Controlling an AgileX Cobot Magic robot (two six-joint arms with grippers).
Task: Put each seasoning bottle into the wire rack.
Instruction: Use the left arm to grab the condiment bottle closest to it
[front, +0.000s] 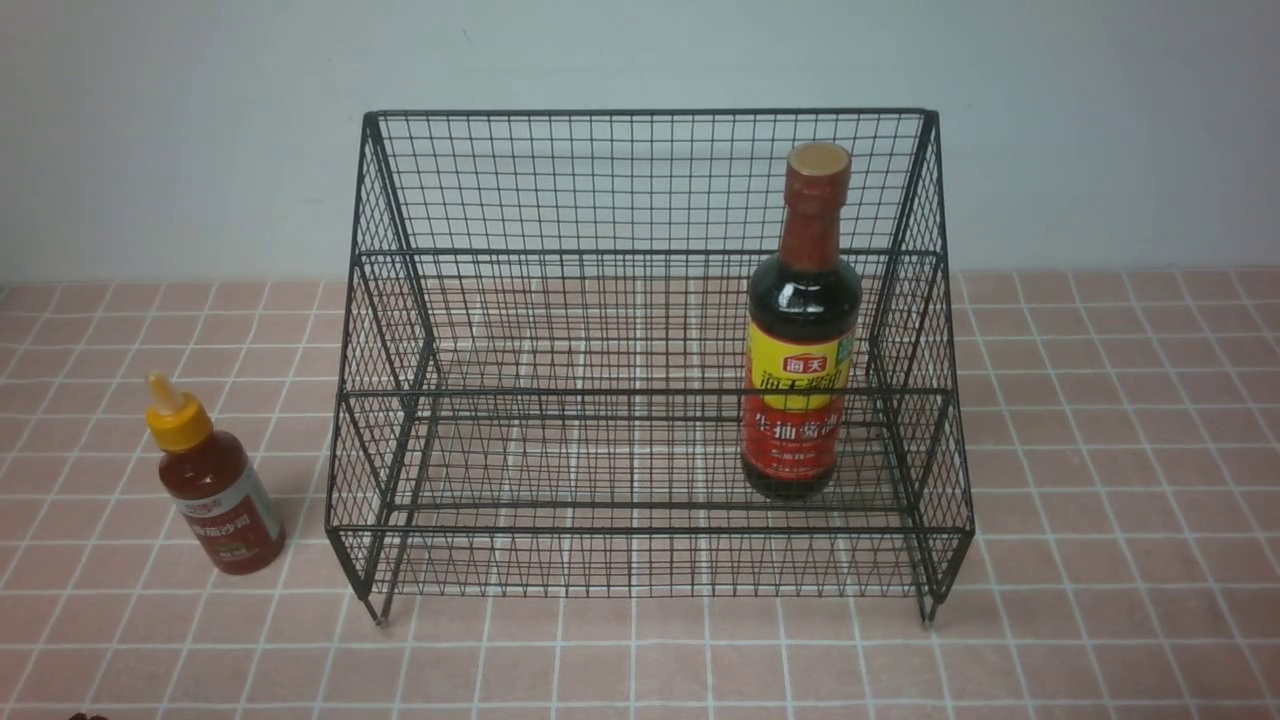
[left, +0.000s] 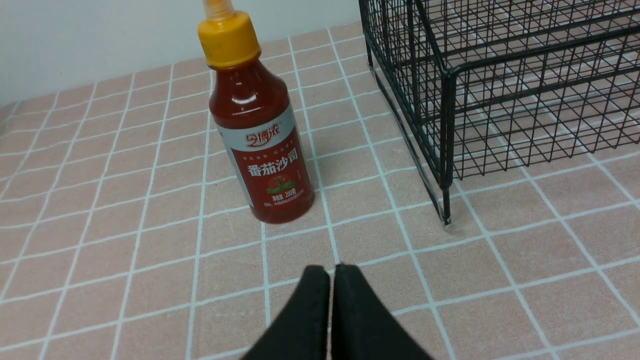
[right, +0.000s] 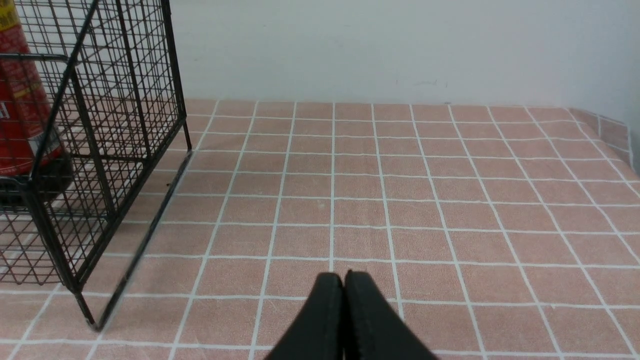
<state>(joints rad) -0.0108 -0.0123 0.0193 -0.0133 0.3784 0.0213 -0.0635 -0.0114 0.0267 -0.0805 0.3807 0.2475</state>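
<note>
The tall dark soy-sauce bottle stands upright inside the black wire rack, on the right of its lower tier; part of it shows in the right wrist view. The short red sauce bottle with a yellow nozzle cap stands on the tiles left of the rack, outside it. In the left wrist view it stands ahead of my left gripper, which is shut and empty. My right gripper is shut and empty over bare tiles beside the rack's right side. Neither gripper shows in the front view.
The pink tiled tabletop stretches to both sides of the rack. A pale wall stands right behind the rack. The rack's front left leg stands on the tiles to the right of the red bottle.
</note>
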